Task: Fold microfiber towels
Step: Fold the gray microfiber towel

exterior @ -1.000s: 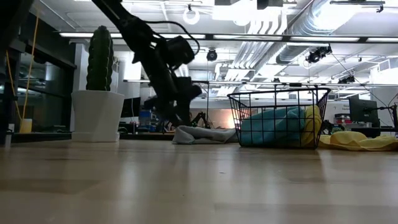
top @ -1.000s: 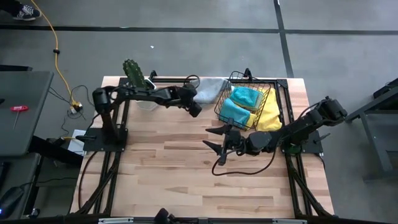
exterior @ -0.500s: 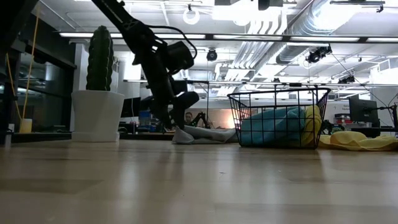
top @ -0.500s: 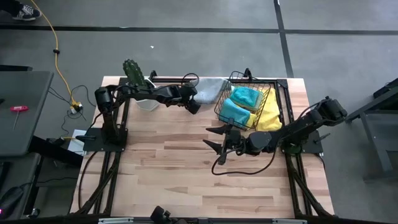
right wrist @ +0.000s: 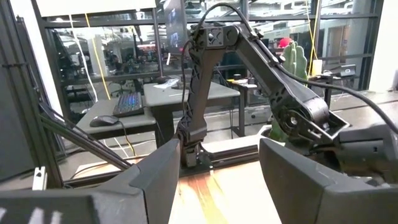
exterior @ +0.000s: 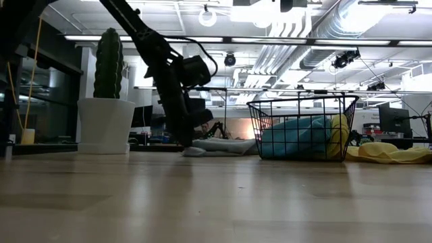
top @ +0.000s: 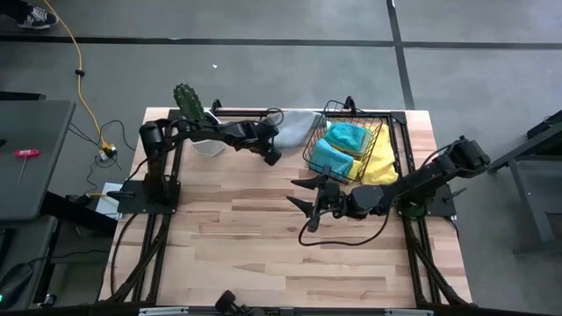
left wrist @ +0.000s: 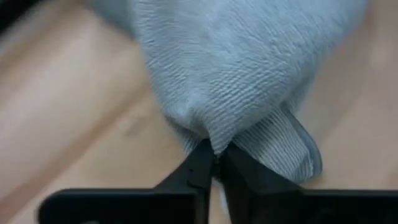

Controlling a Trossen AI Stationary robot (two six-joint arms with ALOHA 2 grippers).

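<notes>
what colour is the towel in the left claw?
Grey towel; left wrist view shows it best.

bare tabletop (top: pixel 237 254) before basket (top: pixel 344 140)

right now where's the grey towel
In the high view the grey towel lies at the table's far edge, between the potted cactus and the black wire basket; the left gripper is shut on its near corner.

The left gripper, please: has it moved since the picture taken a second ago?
Yes. In the low view the left gripper has come down to the table beside the cactus pot and shut on the grey towel.
</notes>
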